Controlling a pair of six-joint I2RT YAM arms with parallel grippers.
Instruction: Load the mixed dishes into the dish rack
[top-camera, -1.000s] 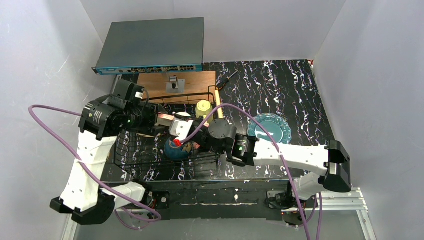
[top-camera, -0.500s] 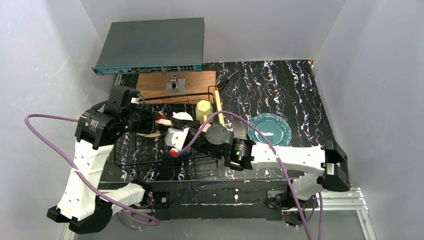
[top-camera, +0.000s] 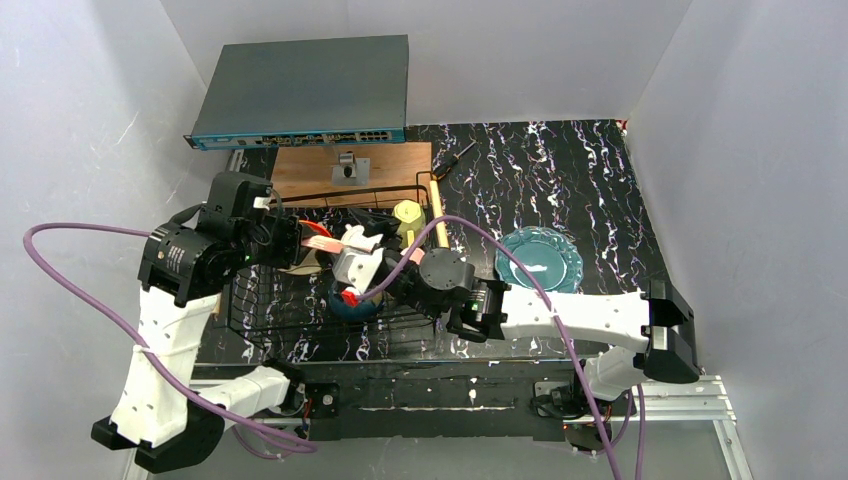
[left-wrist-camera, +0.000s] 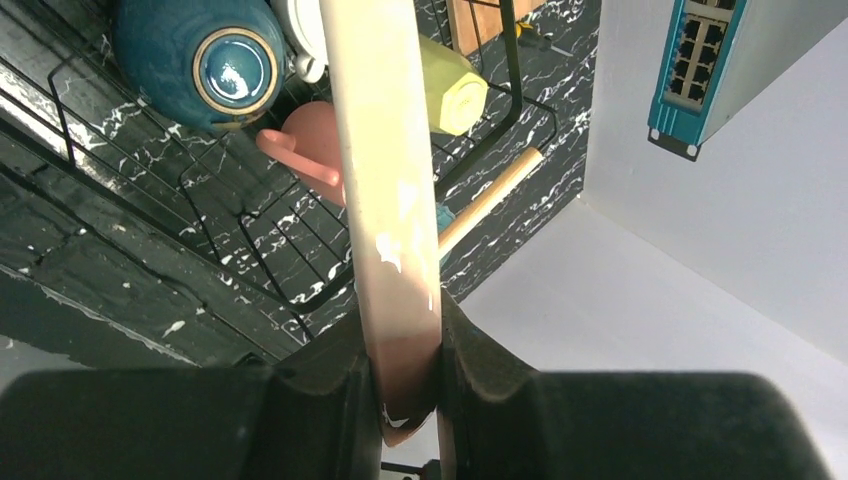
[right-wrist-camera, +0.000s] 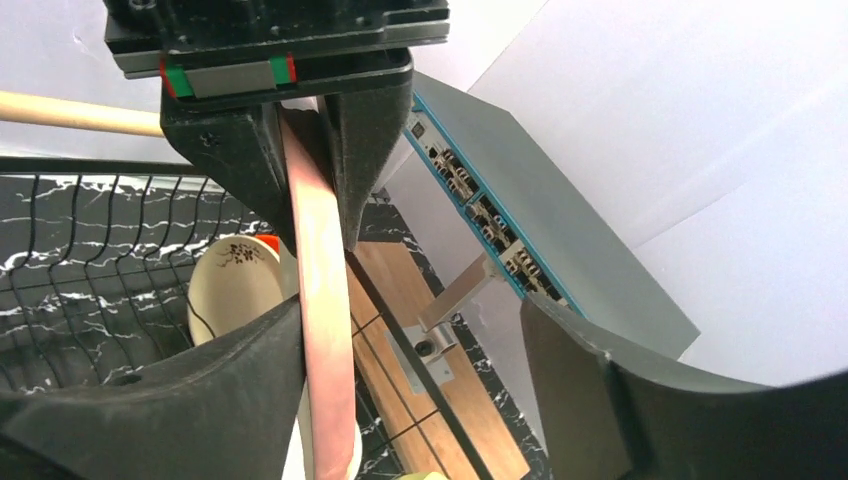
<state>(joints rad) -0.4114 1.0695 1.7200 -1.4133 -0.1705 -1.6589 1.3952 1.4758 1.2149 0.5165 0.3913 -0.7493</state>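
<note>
Handover's just flipped: since a second ago the right tool (right-wrist-camera: 410, 312) has sprung its jaws wide, and the left arm has swung out toward 9 o'clock with its jaws pinched down.

So the pink plate (left-wrist-camera: 385, 200) now belongs to the left tool (left-wrist-camera: 405, 372), clamped hard on the rim and standing on edge in the air over the dish rack (top-camera: 290, 328). The right tool holds nothing. The plate runs just beside one of its fingers, and I can't tell whether they touch.

Looking down past the plate, the rack is filling up. The blue-teal bowl (left-wrist-camera: 195, 60) sits upside down toward 5 o'clock, with the pink mug (left-wrist-camera: 310, 150) on its side next to it. The yellow-green mug (left-wrist-camera: 455, 90) is tucked in the 1 o'clock corner, and the white cup (right-wrist-camera: 235, 290) sits near the middle. Out on the table (top-camera: 600, 190), at 3 o'clock from the rack, the teal plate (top-camera: 540, 258) waits its turn.

To do this well, I'd say the right tool should back straight off toward 3 o'clock first, keeping that near finger from dragging the plate. Then the left should keep the plate upright and lower it between wires on the freer 9 o'clock side. It should let go only once the rim is seated, well clear of the mugs.
</note>
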